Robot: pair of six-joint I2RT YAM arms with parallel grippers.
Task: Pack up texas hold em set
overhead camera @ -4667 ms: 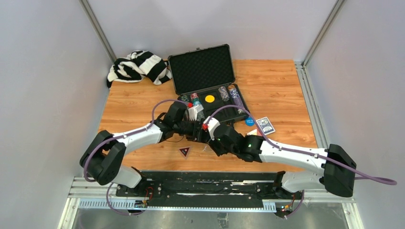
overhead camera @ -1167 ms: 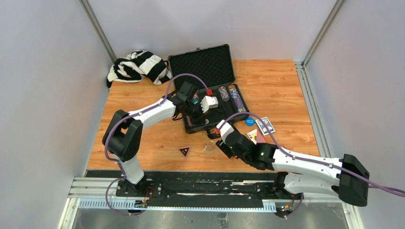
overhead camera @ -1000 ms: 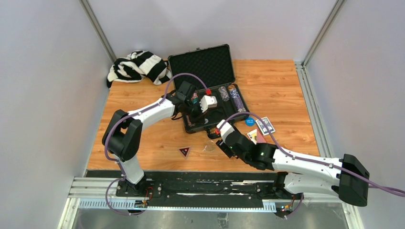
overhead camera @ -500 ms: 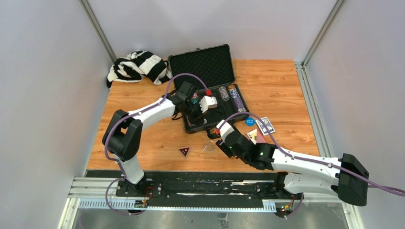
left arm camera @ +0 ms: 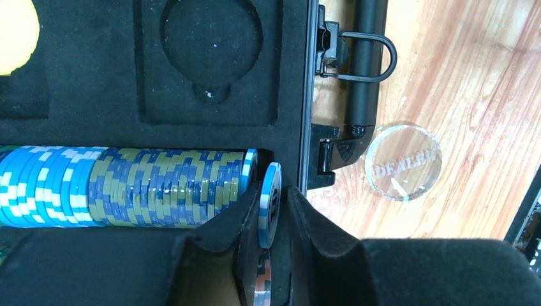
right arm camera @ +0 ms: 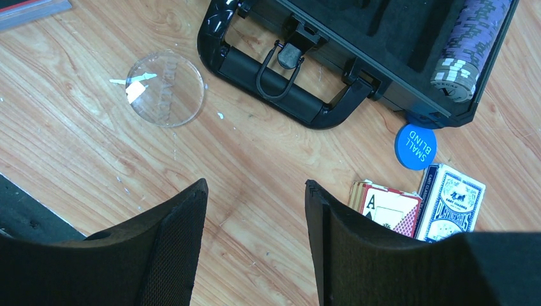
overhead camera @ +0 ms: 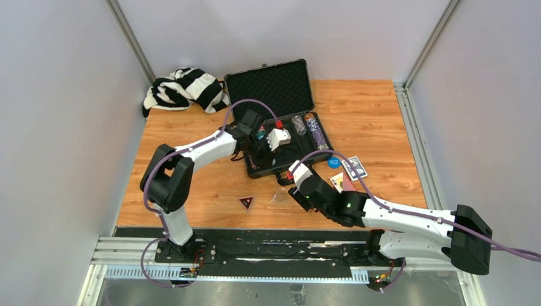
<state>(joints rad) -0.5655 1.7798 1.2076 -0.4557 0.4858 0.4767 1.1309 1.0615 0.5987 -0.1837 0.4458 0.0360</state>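
Chip-by-chip packing of a poker set: the left fingers (left arm camera: pixel 306 223) reached into the open black case (left arm camera: pixel 96 95), at the handle end of its chip slot, with one blue-and-white chip (left arm camera: pixel 269 204) standing on edge between them. The fingers stood only a little apart around the chip; whether the pads pressed on it could not be told. The chip sat just beside the last piece of a row of blue and olive chips (left arm camera: pixel 127 188) lying in the slot, tilted slightly off the row's line. The right fingers (right arm camera: pixel 172 242) hung wide apart and empty above the worktop (right arm camera: pixel 76 159), just outside the case's handle (right arm camera: pixel 274 83).

Not yet packed were a clear dealer disc (right arm camera: pixel 166 89) near the handle, a blue disc (right arm camera: pixel 415 146) just beside a corner of the case, and two card decks (right arm camera: pixel 456 204) a little beyond that corner. A striped cloth (overhead camera: pixel 185 88) lay beside the raised lid.

The step in hand appeared to be seating the chip against the row. Done well, that would mean squaring the chip to the row and settling it down in the slot before the fingers widened. They would open just enough to clear it, then lift straight up so the pads dragged nothing out. The slot's end wall left little room for error.
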